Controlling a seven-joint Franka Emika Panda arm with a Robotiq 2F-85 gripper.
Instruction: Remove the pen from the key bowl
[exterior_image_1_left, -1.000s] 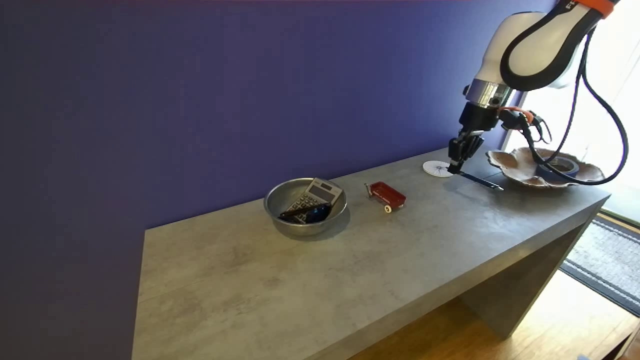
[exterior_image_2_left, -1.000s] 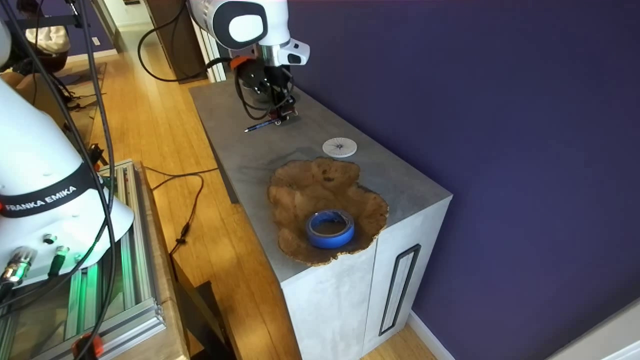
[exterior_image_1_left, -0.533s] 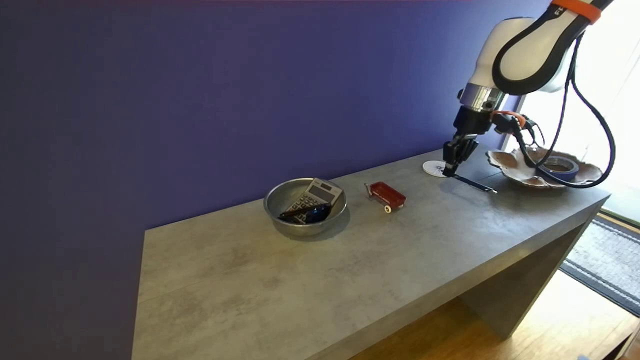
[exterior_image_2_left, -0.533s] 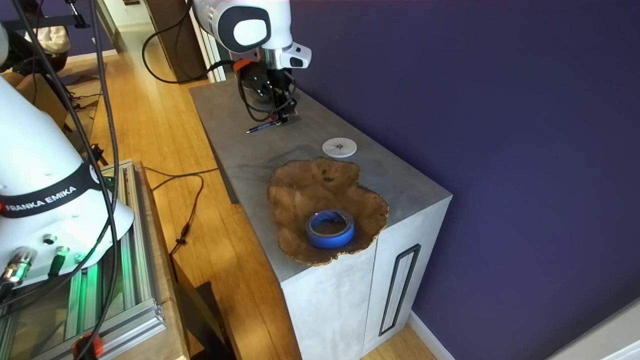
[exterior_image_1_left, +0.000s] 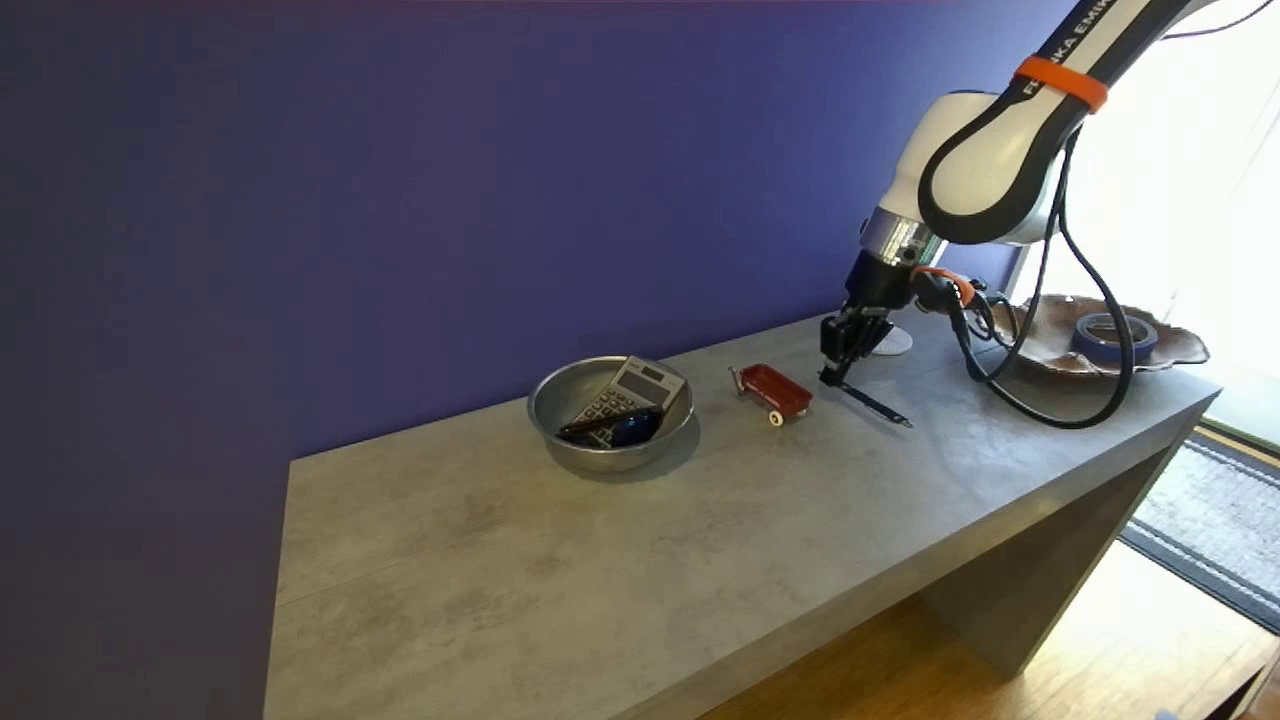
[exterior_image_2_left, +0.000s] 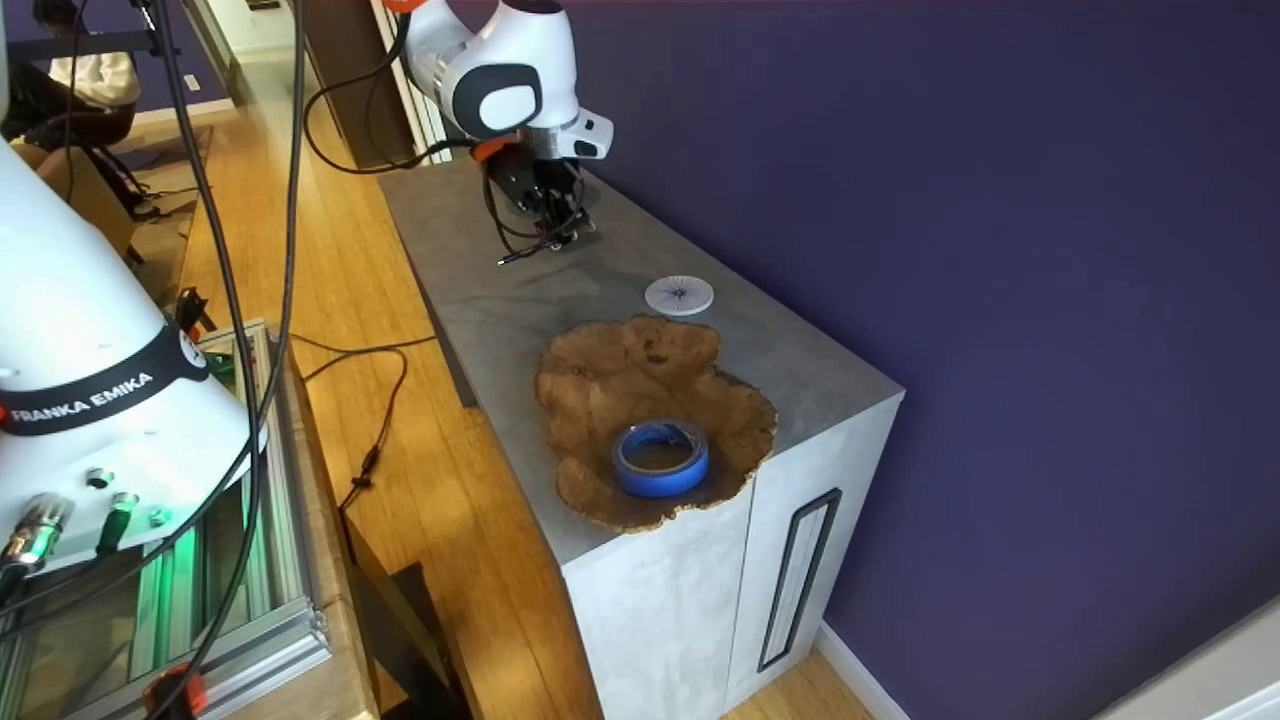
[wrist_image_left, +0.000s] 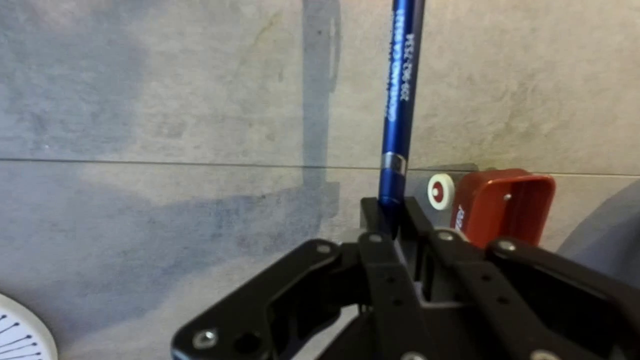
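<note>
The pen is a thin blue stick with white print in the wrist view. It looks dark in both exterior views. My gripper is shut on one end of the pen, and the rest points out past the fingertips. Its shadow lies apart from it, so the pen is above the table. The gripper also shows in both exterior views, away from the key bowl. The key bowl, a wide brown dish with a wavy rim, holds a blue tape roll.
A red toy wagon stands close beside the gripper. A grey metal bowl holds a calculator and a dark object. A flat white disc lies behind the gripper. A purple wall borders the table.
My gripper has carried the pen along the table, farther from the key bowl and closer to the red wagon. It stays shut on the pen. The bowls, wagon and disc have not moved.
</note>
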